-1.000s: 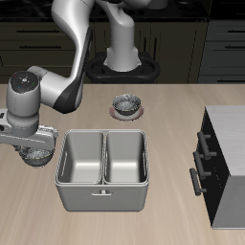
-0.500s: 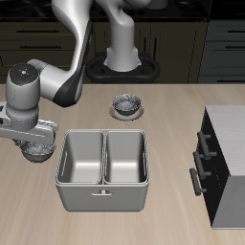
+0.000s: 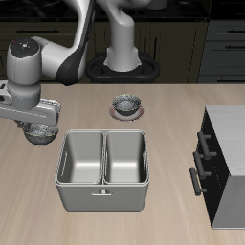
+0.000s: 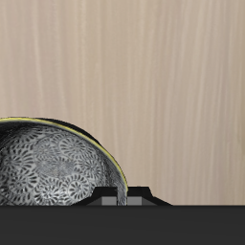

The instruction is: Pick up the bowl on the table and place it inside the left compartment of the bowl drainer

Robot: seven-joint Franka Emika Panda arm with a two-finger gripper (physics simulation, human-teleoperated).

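The bowl (image 3: 38,135), small, dark grey and speckled, hangs just above the table (image 3: 172,105), held by its rim in my gripper (image 3: 36,124), which is shut on it. It is beside the bowl drainer (image 3: 102,194), a grey metal basin with two wells. The left compartment (image 3: 83,158) is the well nearer the bowl. In the wrist view the bowl's glinting inside (image 4: 48,177) fills the space next to my gripper (image 4: 127,195), with bare tabletop (image 4: 144,77) beyond.
A matching bowl on a pinkish-brown plate (image 3: 125,104) stands farther back, behind the drainer. A grey cabinet with dark handles (image 3: 223,165) sits at the table's far side edge. The robot's base (image 3: 122,59) is at the back.
My gripper has risen with the bowl in it, lifting it off the tabletop and a little farther back. Nothing else has moved.
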